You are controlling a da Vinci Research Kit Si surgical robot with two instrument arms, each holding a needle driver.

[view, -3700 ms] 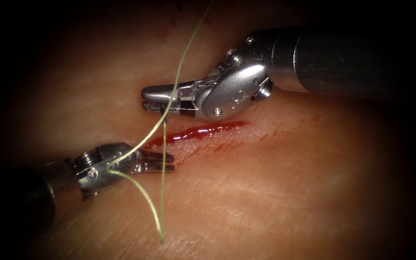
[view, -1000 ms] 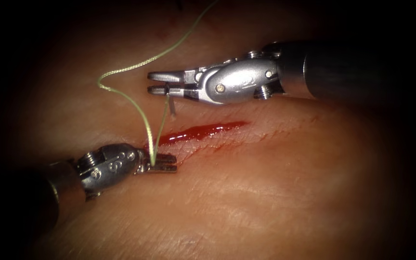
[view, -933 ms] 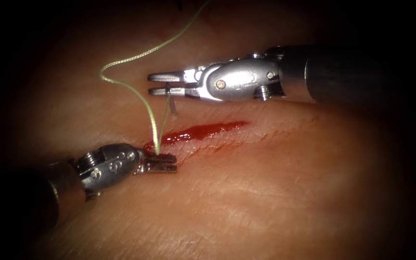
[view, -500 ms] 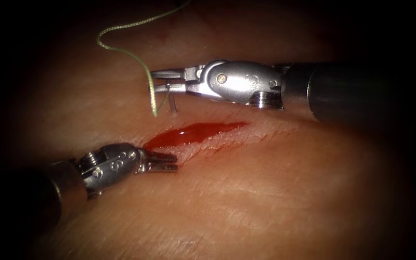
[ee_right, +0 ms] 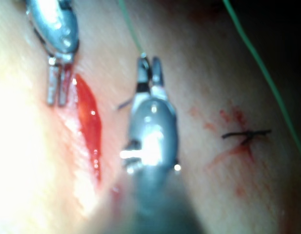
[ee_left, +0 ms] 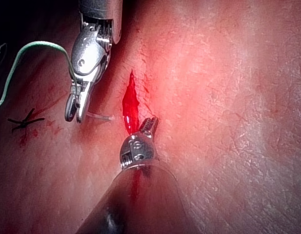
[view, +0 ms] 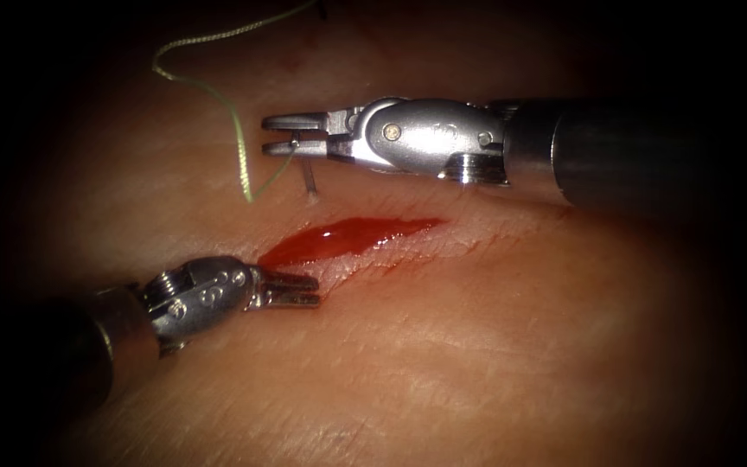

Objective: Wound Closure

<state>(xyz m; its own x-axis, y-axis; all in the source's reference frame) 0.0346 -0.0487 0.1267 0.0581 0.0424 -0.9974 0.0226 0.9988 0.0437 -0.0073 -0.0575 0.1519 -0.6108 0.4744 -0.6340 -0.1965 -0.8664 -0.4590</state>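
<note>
Since 1.0 s ago, thread (view: 239, 156) freed from left hand (view: 304, 291), drawn up beyond the cut (view: 352, 238) by right hand (view: 283, 136). Right hand clamped on needle (view: 309, 177) near its swaged end, tip in tissue. Left hand nearly closed, empty. Needle stiff, slippery: best gripped mid-curve; thread limp, light.

Tissue (view: 494, 346) carries a cut (view: 352, 239) holding red fluid; green thread (view: 235, 130) lies far-left of it; a dark knotted stitch (ee_left: 26, 120) sits farther out.
</note>
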